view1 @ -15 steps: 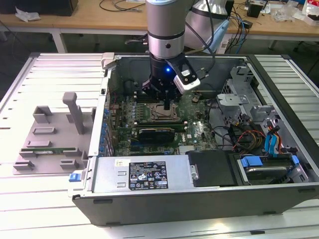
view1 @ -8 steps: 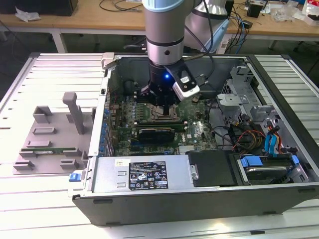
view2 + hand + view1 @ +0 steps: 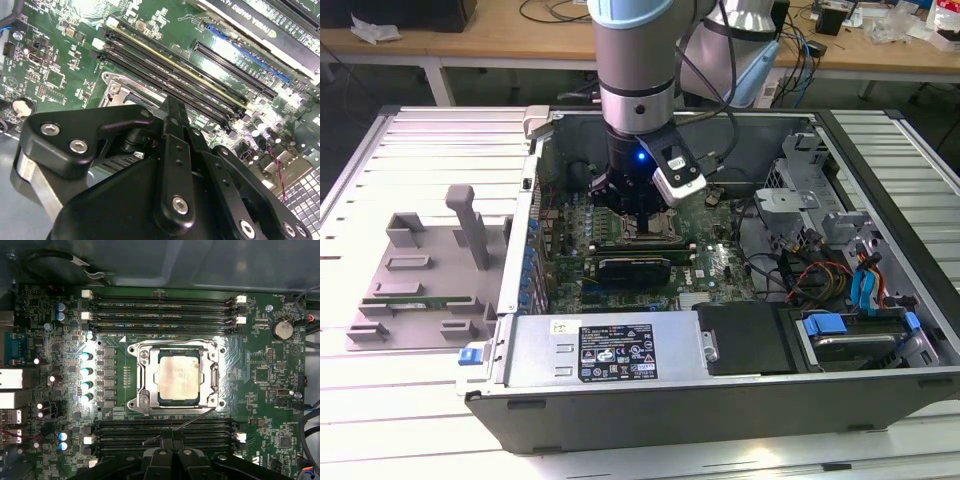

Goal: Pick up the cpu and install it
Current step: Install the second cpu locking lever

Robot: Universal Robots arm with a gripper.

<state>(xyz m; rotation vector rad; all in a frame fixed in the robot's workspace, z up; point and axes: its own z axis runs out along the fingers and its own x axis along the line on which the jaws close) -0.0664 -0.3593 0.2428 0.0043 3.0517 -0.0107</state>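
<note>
Silver cpu (image 3: 178, 376), one, in socket (image 3: 142, 405)

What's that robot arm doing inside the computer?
The robot arm has reached down into an open computer case, over the green motherboard. The cpu, a shiny silver square, is lying in its metal socket frame in the middle of the board. The end effector is just beside the socket, above the memory slots, and it is not holding the cpu.
</note>
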